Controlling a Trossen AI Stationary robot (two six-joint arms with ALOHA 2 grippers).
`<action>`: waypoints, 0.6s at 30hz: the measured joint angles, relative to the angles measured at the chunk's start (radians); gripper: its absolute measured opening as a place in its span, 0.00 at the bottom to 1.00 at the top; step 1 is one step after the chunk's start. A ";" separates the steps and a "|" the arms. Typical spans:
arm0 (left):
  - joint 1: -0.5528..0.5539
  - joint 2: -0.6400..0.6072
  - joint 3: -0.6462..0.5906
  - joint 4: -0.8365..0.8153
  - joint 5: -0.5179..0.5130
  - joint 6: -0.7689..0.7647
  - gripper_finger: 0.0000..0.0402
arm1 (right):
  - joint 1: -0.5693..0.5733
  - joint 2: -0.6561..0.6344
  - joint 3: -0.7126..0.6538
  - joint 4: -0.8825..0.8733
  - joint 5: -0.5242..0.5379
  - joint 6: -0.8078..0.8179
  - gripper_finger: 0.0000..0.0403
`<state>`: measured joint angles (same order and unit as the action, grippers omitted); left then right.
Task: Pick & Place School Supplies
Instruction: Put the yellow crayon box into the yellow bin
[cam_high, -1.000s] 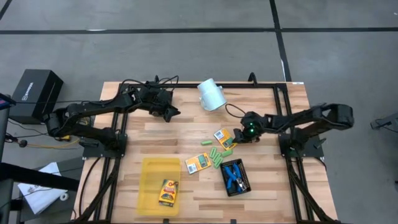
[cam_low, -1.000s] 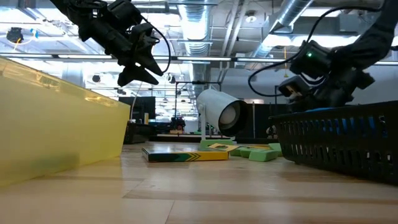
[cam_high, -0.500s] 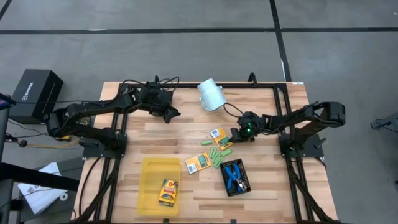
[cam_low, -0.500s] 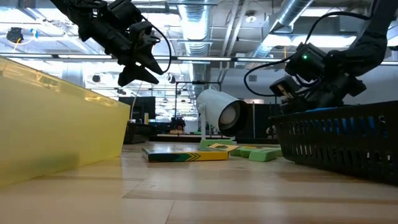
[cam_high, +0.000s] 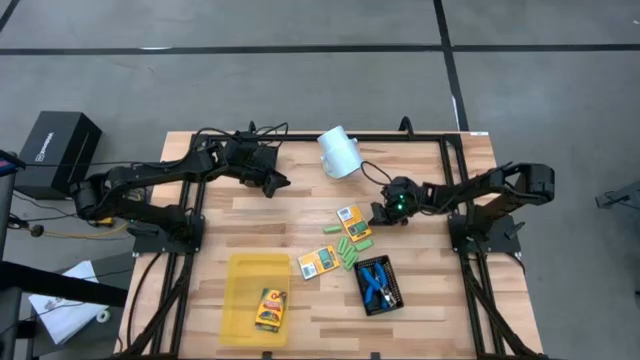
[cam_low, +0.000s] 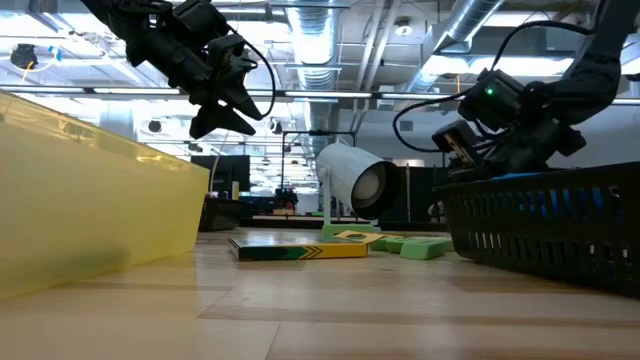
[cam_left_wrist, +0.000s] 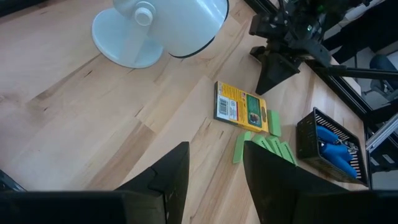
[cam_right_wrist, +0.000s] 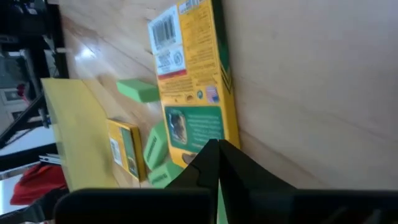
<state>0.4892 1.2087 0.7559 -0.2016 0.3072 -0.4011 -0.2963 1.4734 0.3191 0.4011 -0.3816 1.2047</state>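
The right gripper (cam_right_wrist: 217, 155) has its two dark fingers pressed together into a single point — no gap between them — hanging over the wooden table (cam_right_wrist: 323, 74). Their tip lies over the end of a flat orange-yellow box (cam_right_wrist: 193, 81) that lies barcode side up on the wood. Beside that box sit little light-green pieces (cam_right_wrist: 138, 90), and past them a second orange-yellow box (cam_right_wrist: 124, 152), next to the yellow tray (cam_right_wrist: 78, 137).

Two dark jointed arms with black cables; one shows a green light.
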 joint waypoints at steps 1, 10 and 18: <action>0.000 0.000 0.000 0.000 0.000 0.000 0.36 | -0.008 0.000 0.000 -0.001 -0.008 -0.007 0.00; 0.000 0.000 0.000 0.000 0.001 0.000 0.36 | -0.068 -0.004 0.004 -0.096 -0.112 -0.104 0.19; 0.000 0.000 0.000 0.000 -0.001 0.000 0.36 | -0.029 -0.002 0.004 -0.138 -0.112 -0.107 0.44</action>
<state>0.4892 1.2087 0.7559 -0.2016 0.3061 -0.4014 -0.3253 1.4715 0.3231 0.2629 -0.4939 1.0975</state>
